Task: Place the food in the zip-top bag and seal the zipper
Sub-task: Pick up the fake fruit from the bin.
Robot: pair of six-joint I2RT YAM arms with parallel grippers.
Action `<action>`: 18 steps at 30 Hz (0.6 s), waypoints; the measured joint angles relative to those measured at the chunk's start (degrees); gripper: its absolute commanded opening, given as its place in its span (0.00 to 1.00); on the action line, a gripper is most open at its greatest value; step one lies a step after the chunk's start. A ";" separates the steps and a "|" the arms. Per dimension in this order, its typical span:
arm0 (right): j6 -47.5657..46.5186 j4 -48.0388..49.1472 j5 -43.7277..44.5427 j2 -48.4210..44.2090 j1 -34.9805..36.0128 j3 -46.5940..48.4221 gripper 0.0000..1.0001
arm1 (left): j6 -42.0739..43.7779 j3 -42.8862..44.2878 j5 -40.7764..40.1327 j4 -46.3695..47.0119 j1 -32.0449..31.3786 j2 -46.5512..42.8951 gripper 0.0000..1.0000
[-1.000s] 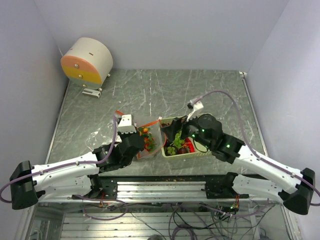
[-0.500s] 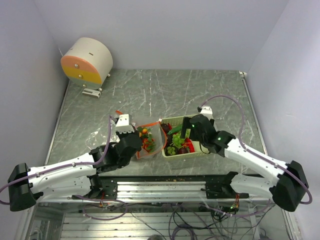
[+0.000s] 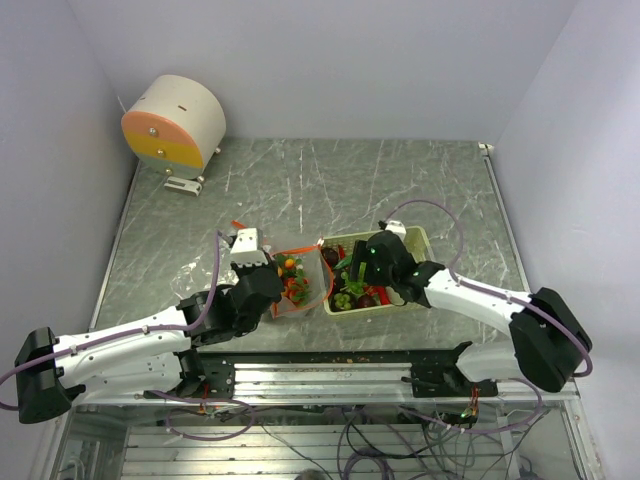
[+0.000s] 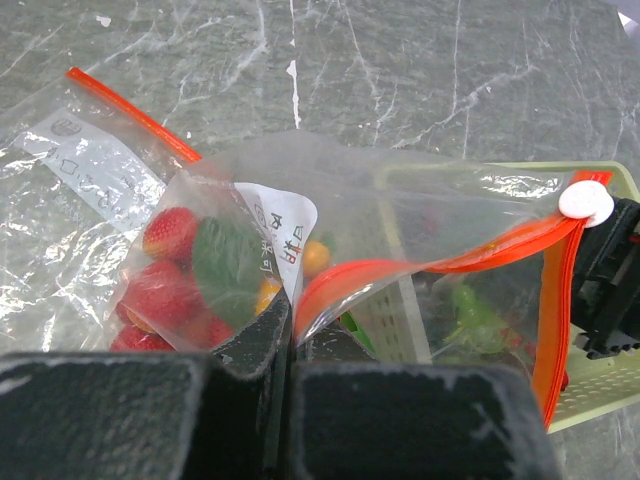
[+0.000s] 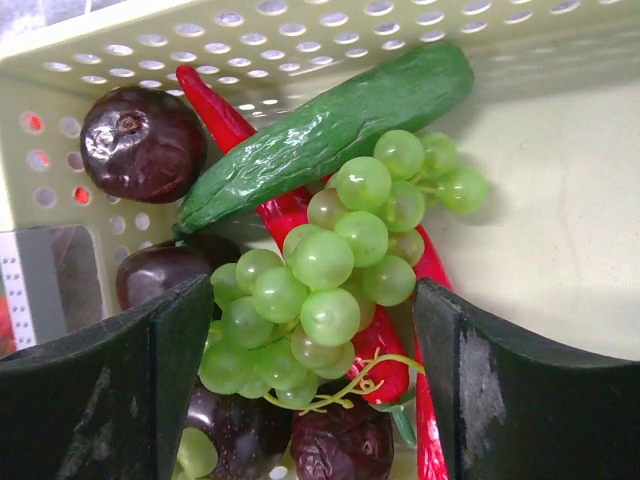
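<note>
My left gripper [image 4: 290, 335] is shut on the near edge of the zip-top bag [image 4: 400, 220], pinching it at the orange-red zipper [image 4: 480, 255] and holding the mouth up. Red strawberries [image 4: 165, 290] and small orange pieces lie inside the bag. From above, the bag [image 3: 300, 285] stands just left of the pale green basket [image 3: 420, 240]. My right gripper [image 5: 312, 310] is open and low inside the basket, its fingers on either side of a bunch of green grapes [image 5: 330, 260]. Under and around the grapes lie red chili peppers [image 5: 250, 190], a green cucumber [image 5: 330, 130] and dark purple pieces [image 5: 140, 140].
A second clear bag [image 4: 80, 170] with an orange-red strip lies flat on the marble table to the left of the held one. A round white, orange and yellow drum [image 3: 175, 120] stands at the back left corner. Walls close the table on three sides.
My right gripper has reached down into the basket, ending over the grapes. The left gripper still holds the bag in the same place.
</note>
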 measured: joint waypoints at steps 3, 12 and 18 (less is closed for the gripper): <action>0.31 1.05 0.09 1.92 -0.11 -0.09 0.65 | 0.00 0.00 0.00 -0.07 0.00 0.00 0.07; -0.15 1.14 0.81 0.52 -0.11 -0.83 0.00 | -0.04 -0.02 0.00 -0.20 0.00 -0.26 0.07; -1.46 -1.33 2.23 -4.61 -0.11 -0.81 0.00 | -0.28 -0.02 0.00 -0.92 0.00 -0.79 0.07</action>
